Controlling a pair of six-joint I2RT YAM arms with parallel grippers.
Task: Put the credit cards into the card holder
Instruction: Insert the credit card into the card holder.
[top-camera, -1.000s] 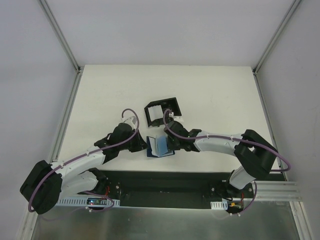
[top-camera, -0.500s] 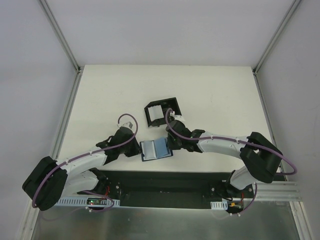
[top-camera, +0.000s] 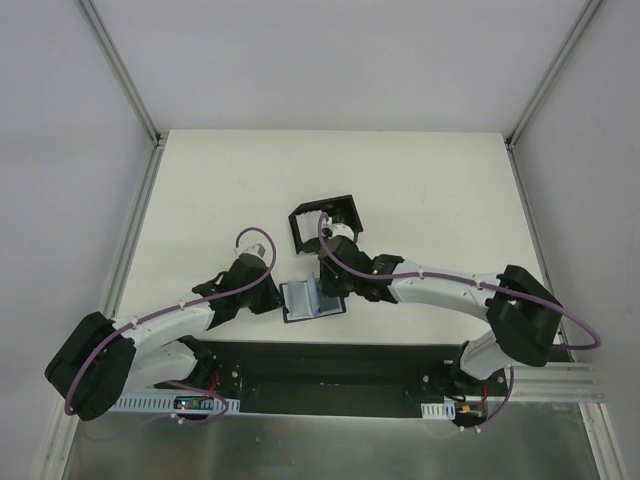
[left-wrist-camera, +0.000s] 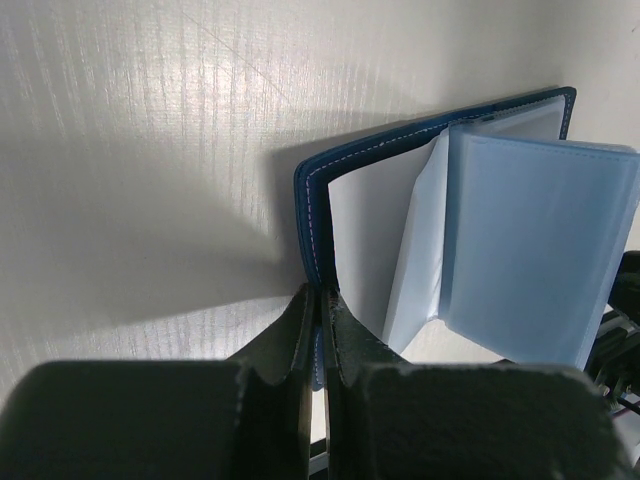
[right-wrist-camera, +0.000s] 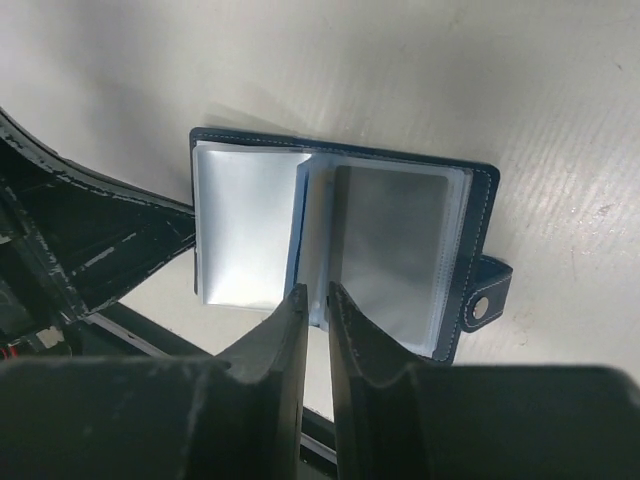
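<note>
Card holder (top-camera: 298, 300) lies open on the table (top-camera: 420, 180), just near-side of the black box (top-camera: 325, 222), toward the arm bases, not touching it. Left gripper (top-camera: 280, 300) sits near-left of the box, at the card holder's left edge. Right gripper (top-camera: 326, 290) sits directly near-side of the box, over the card holder's middle, where one leaf stands up. White patch (top-camera: 312, 222) shows inside the box; cards or not, cannot tell. Left wrist view: left gripper (left-wrist-camera: 320, 300) has its jaws closed tight on the edge of the blue cover (left-wrist-camera: 308, 215), which is pinched between the fingers (left-wrist-camera: 285, 350). Pale blue clear sleeves (left-wrist-camera: 540, 250) fan up off the cover, with a white panel (left-wrist-camera: 365, 230) under them. The box is out of this view. Right wrist view: card holder (right-wrist-camera: 390, 240) lies flat and open, with the snap tab (right-wrist-camera: 485, 300) sticking out on its right side. Right gripper (right-wrist-camera: 315, 300) has its jaws almost together, a thin slit only. One sleeve leaf (right-wrist-camera: 315, 230) runs down into that slit, so it is gripping that leaf. The sleeve left of the leaf looks whitish and the one right of it grey; contents unclear. The dark body of the left gripper (right-wrist-camera: 70, 230) shows at the card holder's left edge.
</note>
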